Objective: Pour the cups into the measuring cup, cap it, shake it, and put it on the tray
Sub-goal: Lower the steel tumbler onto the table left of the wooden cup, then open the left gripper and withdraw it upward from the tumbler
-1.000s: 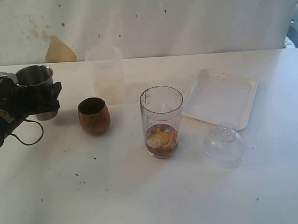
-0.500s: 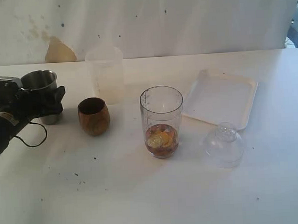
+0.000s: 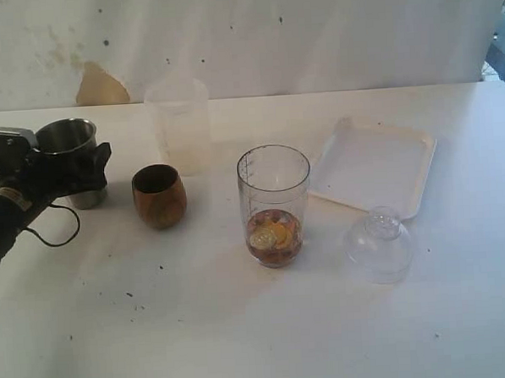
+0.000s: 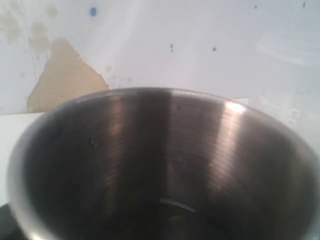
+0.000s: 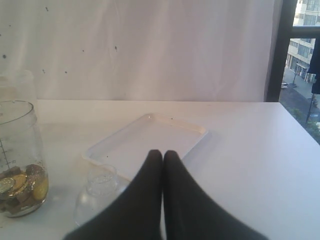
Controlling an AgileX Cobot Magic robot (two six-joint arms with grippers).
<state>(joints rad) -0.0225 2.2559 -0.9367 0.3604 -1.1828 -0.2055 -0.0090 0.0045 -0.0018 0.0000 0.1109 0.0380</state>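
Observation:
The steel tumbler (image 3: 66, 135) stands upright on the table at the far left, with my left gripper (image 3: 78, 170) opening around its body. Its empty inside fills the left wrist view (image 4: 165, 160), hiding the fingers. The brown wooden cup (image 3: 160, 196) stands just right of it, untouched. The clear measuring cup (image 3: 274, 205) (image 5: 17, 160) stands mid-table with yellow and brown pieces at its bottom. The white tray (image 3: 374, 166) (image 5: 150, 137) lies empty to its right. My right gripper (image 5: 163, 153) is shut on nothing, out of the exterior view, hovering near the tray.
A frosted whitish cup (image 3: 179, 125) stands behind the wooden cup. A clear domed lid (image 3: 379, 244) (image 5: 97, 192) rests on the table in front of the tray. A black cable (image 3: 47, 234) loops under my left arm.
My left gripper has lowered the steel tumbler from just above the table until it stands on the surface. The right gripper has not moved.

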